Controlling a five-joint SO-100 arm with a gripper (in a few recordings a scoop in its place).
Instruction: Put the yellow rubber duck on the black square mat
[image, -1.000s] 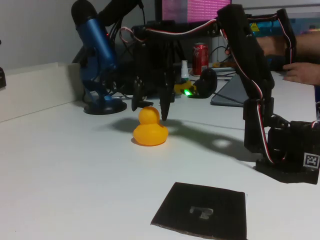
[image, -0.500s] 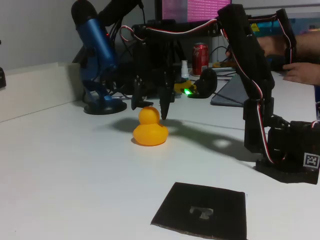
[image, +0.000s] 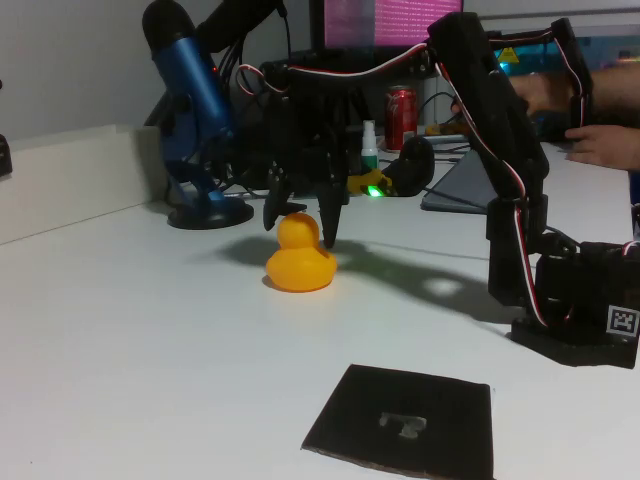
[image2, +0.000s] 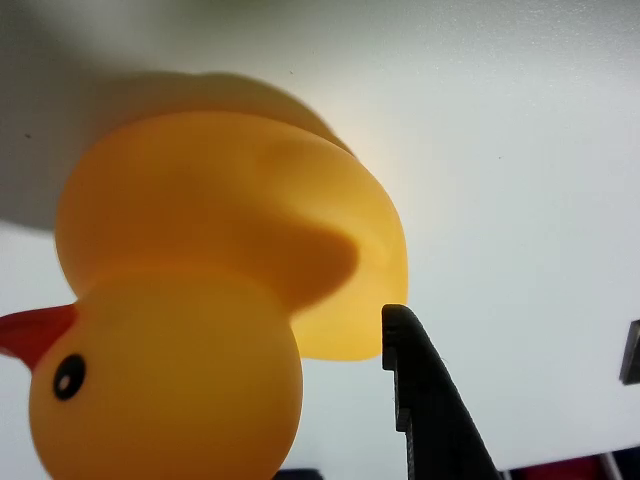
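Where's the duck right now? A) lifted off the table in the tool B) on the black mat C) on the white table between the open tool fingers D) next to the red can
C: the yellow rubber duck sits on the white table, the tool open with a finger on either side of its head, well short of the black square mat.

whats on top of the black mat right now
Nothing rests on the black square mat; just its pale centre mark. The yellow rubber duck sits apart on the table, between the open gripper fingers.
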